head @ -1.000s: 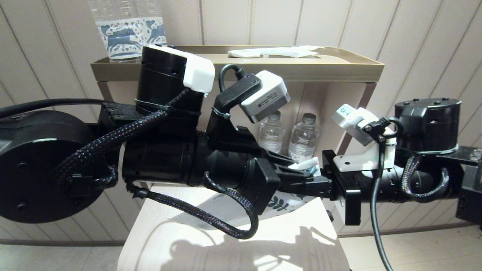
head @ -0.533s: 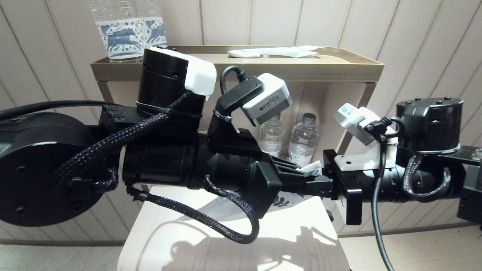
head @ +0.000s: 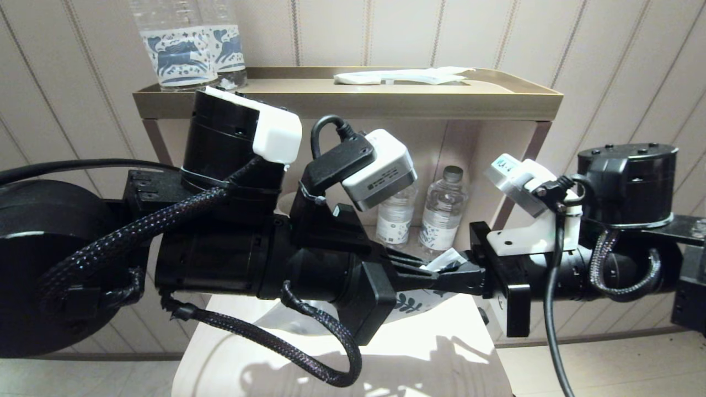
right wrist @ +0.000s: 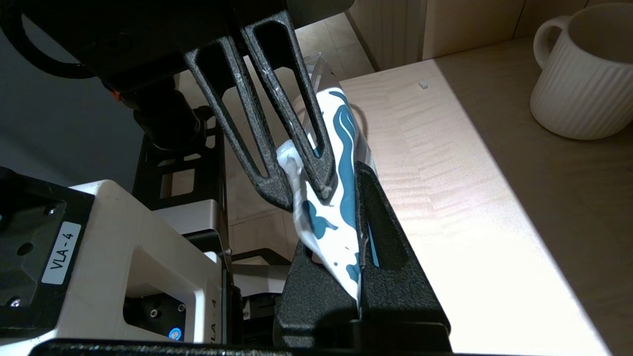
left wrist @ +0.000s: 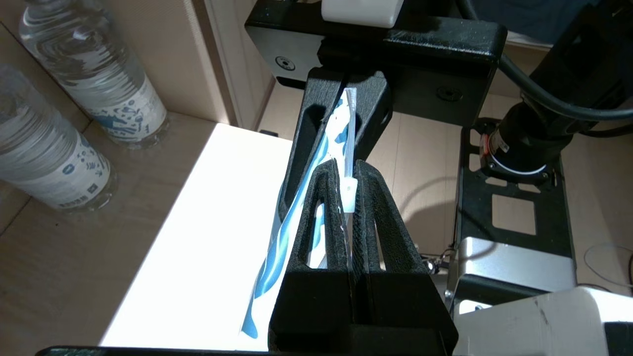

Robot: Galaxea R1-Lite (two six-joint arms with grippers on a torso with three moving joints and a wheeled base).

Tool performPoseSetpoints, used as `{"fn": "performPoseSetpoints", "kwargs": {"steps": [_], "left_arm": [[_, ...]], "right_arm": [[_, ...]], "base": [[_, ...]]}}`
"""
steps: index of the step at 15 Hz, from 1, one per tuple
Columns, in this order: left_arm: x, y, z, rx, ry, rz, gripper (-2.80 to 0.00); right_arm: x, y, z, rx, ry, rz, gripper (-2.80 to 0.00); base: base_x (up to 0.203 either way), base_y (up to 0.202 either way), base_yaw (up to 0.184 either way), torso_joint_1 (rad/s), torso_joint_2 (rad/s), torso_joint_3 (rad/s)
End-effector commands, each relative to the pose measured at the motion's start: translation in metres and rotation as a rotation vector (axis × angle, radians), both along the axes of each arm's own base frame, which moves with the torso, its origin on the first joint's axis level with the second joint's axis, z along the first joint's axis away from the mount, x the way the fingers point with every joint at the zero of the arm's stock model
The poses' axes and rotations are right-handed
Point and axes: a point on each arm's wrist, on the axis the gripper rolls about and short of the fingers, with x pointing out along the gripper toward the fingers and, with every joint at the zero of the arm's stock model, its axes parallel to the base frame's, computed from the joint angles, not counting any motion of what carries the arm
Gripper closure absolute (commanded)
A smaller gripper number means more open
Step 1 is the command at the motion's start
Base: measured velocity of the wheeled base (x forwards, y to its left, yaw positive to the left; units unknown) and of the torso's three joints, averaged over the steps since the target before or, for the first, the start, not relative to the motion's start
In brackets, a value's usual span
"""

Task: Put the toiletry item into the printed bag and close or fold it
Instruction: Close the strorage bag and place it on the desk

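Holding: my left gripper (left wrist: 348,198) and right gripper (right wrist: 346,207) each pinch the printed bag (right wrist: 336,217) tight, tip to tip.
Bag: white, teal leaf motifs, hanging above the pale table (head: 441,358).
Room: bottles (head: 441,212) behind.

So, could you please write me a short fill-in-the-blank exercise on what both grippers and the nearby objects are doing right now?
1. The left gripper and the right gripper are both shut on the printed ____.
2. The bag is held ____ the pale table, not lying on it.
3. Behind the grippers, on the lower shelf, stand ____ small water bottles.
4. The right wrist view shows a ribbed white ____ on the wooden surface.

Missing words: bag; above; two; mug
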Motion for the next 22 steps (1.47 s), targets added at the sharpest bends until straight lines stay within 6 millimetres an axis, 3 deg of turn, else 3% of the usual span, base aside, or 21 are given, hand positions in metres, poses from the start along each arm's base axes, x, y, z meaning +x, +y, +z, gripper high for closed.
{"fn": "performPoseSetpoints", "kwargs": {"steps": [1,9,14,16,22], "left_arm": [[-0.003,0.007,0.004,-0.005,-0.006,0.005,0.0],[-0.001,0.005,0.006,-0.01,-0.016,0.018,0.0],[0.004,-0.014,0.015,-0.03,-0.028,-0.007,0.0],[0.009,-0.022,0.013,-0.026,-0.024,-0.013,0.0],[0.006,-0.021,0.004,0.002,-0.019,-0.025,0.0]], "right_arm": [[-0.001,0.0,0.0,0.003,-0.005,0.012,0.0],[-0.004,-0.002,0.003,0.007,-0.008,0.017,0.0],[-0.008,0.001,-0.001,-0.066,0.041,0.039,0.0],[-0.007,0.001,-0.003,-0.097,0.037,0.046,0.0],[-0.006,0.0,-0.002,-0.096,0.031,0.041,0.0]], "base": [[0.0,0.0,0.0,0.0,0.0,0.0],[0.0,0.0,0.0,0.0,0.0,0.0],[0.0,0.0,0.0,0.0,0.0,0.0],[0.0,0.0,0.0,0.0,0.0,0.0],[0.0,0.0,0.0,0.0,0.0,0.0]]}}
